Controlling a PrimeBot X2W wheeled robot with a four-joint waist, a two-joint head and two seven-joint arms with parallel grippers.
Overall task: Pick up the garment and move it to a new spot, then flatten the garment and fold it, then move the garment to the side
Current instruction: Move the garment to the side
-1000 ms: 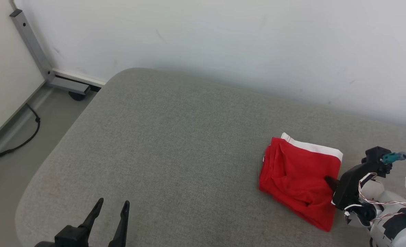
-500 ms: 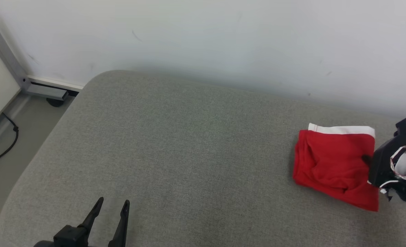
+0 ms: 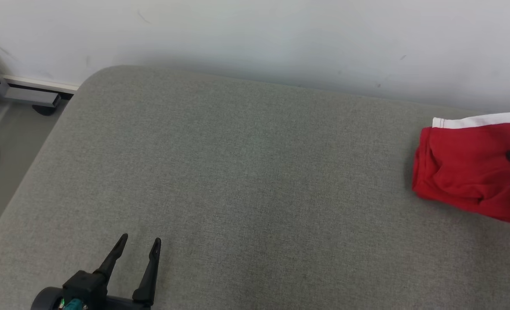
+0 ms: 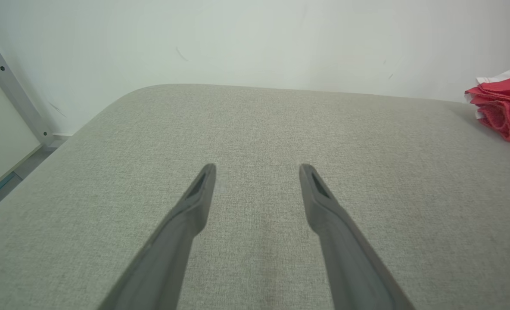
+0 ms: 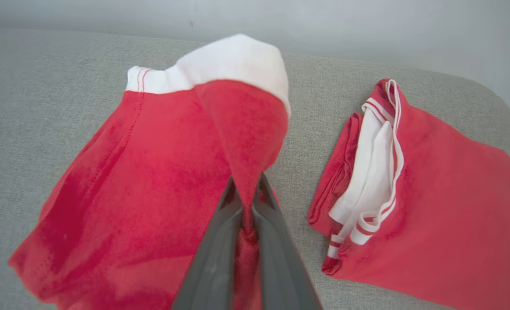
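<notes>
Grey cushion (image 3: 246, 172): your left gripper (image 3: 140, 238) idles nearest, fingers apart. Your right gripper (image 5: 246, 189) pinches one thin fold of the red garment (image 5: 151, 163) at far right. A slip could spill it open onto the second garment (image 5: 444, 193) just beside.

Garment (image 3: 461, 172) at far right, apparently gripped; left hand (image 3: 140, 239) spread.
</notes>
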